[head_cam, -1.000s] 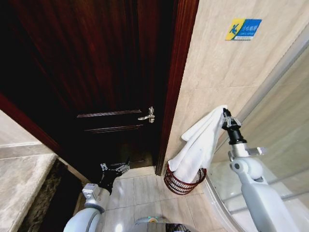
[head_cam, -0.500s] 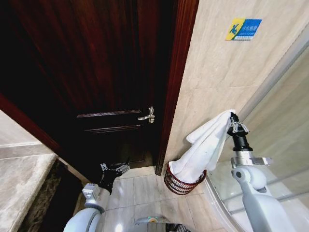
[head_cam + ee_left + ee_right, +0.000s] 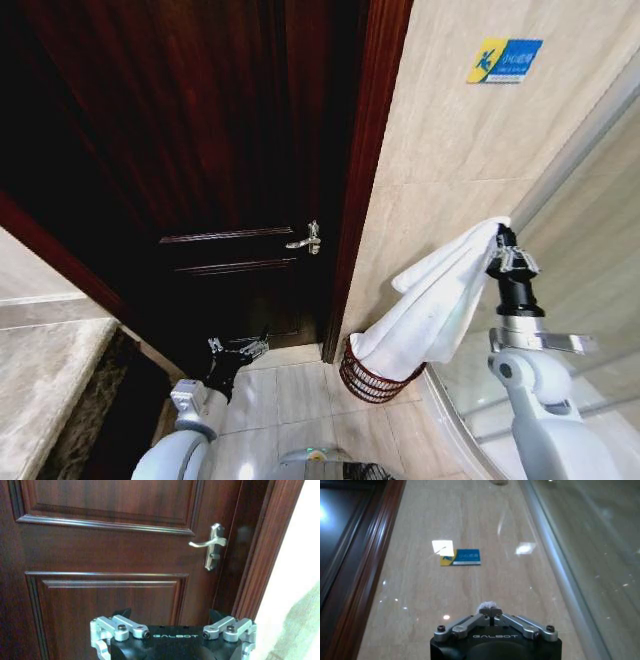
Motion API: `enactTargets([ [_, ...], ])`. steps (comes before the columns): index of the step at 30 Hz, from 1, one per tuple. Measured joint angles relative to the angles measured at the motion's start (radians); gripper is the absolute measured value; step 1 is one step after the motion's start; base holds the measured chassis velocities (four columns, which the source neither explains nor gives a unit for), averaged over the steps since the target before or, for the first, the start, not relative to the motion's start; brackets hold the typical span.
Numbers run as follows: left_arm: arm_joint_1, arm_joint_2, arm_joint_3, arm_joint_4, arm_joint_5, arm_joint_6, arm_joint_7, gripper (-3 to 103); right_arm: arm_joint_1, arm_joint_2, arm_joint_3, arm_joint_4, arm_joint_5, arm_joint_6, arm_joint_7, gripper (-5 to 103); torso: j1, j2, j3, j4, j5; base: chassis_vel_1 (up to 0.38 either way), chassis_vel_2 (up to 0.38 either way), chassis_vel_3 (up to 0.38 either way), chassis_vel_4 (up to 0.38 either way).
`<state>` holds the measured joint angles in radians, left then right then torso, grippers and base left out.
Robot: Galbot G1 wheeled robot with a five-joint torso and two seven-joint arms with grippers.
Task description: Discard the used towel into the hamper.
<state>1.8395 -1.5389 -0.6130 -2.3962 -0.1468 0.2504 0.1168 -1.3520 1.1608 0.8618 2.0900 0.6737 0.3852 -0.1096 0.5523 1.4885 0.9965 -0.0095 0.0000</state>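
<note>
Right gripper raised by the tiled wall, fingers clamped on towel — its lower end hangs into the hamper. Left gripper parked low facing the door, fingers apart.

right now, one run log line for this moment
right gripper: shut on white towel | towel: lower end in hamper | left gripper: open, idle near door

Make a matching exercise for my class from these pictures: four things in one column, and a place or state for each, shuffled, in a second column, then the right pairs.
Things
1. towel
2. hamper
3. left gripper
4. sign

Places or states
A. stuck high on the tiled wall
B. on the floor by the door frame
C. low before the dark door, jaws open
D. hanging from the right gripper, its lower end in the basket

Pairs: 1-D, 2-B, 3-C, 4-A
</note>
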Motion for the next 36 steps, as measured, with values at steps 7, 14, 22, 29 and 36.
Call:
enactTargets([
  [7, 0.000, 0.000, 0.000, 0.000, 0.000, 0.000, 0.000, 100, -0.020, 0.005, 0.027, 0.017, 0.012, 0.002, 0.006, 0, 0.000, 0.000, 0.000, 0.0001, 0.0000, 0.000, 0.000, 0.000, 0.000],
  [14, 0.000, 0.000, 0.000, 0.000, 0.000, 0.000, 0.000, 100, -0.013, 0.010, 0.016, 0.014, 0.012, 0.001, 0.005, 0, 0.000, 0.000, 0.000, 0.0001, -0.0002, 0.000, 0.000, 0.000, 0.000],
  [22, 0.000, 0.000, 0.000, 0.000, 0.000, 0.000, 0.000, 100, 0.057, 0.006, -0.071, -0.080, 0.006, -0.021, -0.014, 0, 0.000, 0.000, 0.000, 0.0002, 0.0000, 0.000, 0.000, 0.000, 0.000],
  [29, 0.000, 0.000, 0.000, 0.000, 0.000, 0.000, 0.000, 100, 0.097, 0.001, -0.096, -0.138, 0.009, -0.032, -0.027, 0, 0.000, 0.000, 0.000, 0.0001, -0.0001, 0.000, 0.000, 0.000, 0.000],
  [36, 0.000, 0.000, 0.000, 0.000, 0.000, 0.000, 0.000, 100, 0.145, -0.015, -0.158, -0.195, 0.018, -0.034, -0.042, 0, 0.000, 0.000, 0.000, 0.0001, -0.0002, 0.000, 0.000, 0.000, 0.000],
])
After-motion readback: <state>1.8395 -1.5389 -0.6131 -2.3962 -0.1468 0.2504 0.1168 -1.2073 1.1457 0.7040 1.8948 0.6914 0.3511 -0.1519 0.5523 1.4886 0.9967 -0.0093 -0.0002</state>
